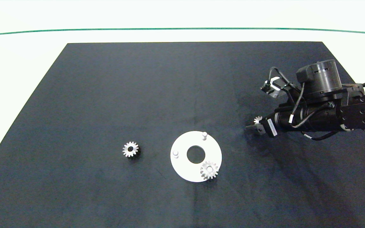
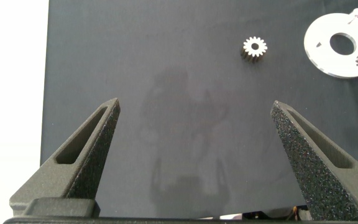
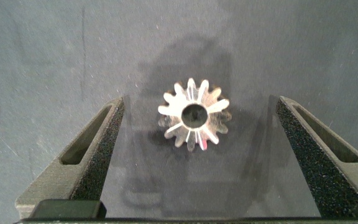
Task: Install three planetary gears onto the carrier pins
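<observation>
We see right pincer (image 3: 194,146) spread wide, gear (image 3: 194,117) lying untouched between fingers, disc (image 1: 196,156) at eight o'clock.

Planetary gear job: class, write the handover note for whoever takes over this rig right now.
Right gripper: open, poised above a loose gear on the black mat, to the right of the white carrier disc; the gear lies between the fingers, not gripped.
Left gripper: open, empty, off to the mat's left side.
Done: one gear seated on a pin.
Left: two bare pins; the gear under the right gripper and another gear left of the disc still need installing.
</observation>
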`<state>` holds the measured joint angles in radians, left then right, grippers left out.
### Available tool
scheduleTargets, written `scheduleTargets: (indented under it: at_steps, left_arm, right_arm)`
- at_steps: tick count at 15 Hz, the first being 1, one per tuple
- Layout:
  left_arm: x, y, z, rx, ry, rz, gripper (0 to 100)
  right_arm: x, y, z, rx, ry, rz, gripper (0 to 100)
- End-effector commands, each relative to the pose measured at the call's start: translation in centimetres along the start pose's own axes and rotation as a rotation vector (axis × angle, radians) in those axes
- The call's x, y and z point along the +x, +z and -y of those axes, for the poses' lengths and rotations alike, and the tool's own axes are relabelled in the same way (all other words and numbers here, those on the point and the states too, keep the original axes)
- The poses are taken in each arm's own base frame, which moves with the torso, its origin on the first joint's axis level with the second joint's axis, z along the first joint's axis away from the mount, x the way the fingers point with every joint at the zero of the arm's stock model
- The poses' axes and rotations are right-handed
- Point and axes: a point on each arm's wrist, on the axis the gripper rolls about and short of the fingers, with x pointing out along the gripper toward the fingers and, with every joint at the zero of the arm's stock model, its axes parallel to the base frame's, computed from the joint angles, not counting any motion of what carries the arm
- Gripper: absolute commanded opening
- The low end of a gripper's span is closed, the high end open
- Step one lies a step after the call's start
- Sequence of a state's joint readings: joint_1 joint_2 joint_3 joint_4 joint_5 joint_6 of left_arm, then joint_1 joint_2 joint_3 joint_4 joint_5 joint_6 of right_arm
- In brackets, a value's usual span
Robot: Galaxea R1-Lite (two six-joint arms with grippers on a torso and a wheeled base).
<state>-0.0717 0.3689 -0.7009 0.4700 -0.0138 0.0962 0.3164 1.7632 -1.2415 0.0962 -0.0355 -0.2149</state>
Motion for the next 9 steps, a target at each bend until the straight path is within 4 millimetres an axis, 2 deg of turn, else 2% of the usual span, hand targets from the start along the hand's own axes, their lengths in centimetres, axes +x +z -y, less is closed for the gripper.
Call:
scheduleTargets:
  at_steps: [1, 9]
  left_arm:
    - [-0.02, -0.03, 0.00, 0.001, -0.001, -0.001, 100]
    - [0.06, 0.04, -0.01, 0.001, -0.002, -0.004, 100]
  right_arm:
    - [0.33, -0.05, -0.06, -0.002, 0.003, -0.008, 96]
    - [0.67, -0.19, -0.07, 0.001, 0.011, -0.015, 79]
